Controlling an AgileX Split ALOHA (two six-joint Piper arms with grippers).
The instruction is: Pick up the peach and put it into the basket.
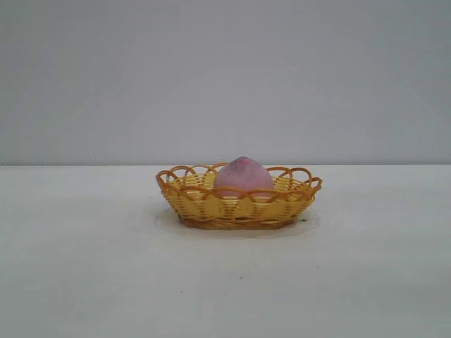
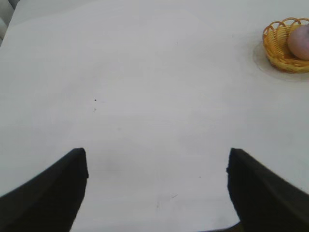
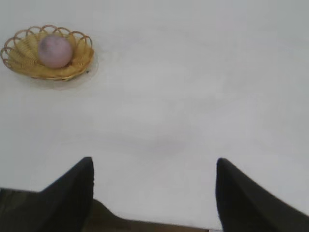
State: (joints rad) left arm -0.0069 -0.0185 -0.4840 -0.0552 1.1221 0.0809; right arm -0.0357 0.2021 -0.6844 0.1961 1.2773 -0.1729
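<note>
The peach (image 1: 243, 176) sits inside the basket (image 1: 211, 205), its pointed top rising above the orange looped rim in the exterior view, which shows neither arm. The basket stands on the white surface (image 1: 84, 267). The right wrist view looks down into the basket (image 3: 19, 58) and shows the peach (image 3: 55, 50) resting on the woven floor, slightly off centre. There the right gripper (image 3: 154, 176) hangs well apart from the basket, jaws spread and empty, over bare surface near its edge. The left wrist view catches only part of the basket (image 2: 276, 48) and peach (image 2: 300, 42) at the picture's border; the left gripper (image 2: 157, 166) is likewise released, holding nothing, far from them.
</note>
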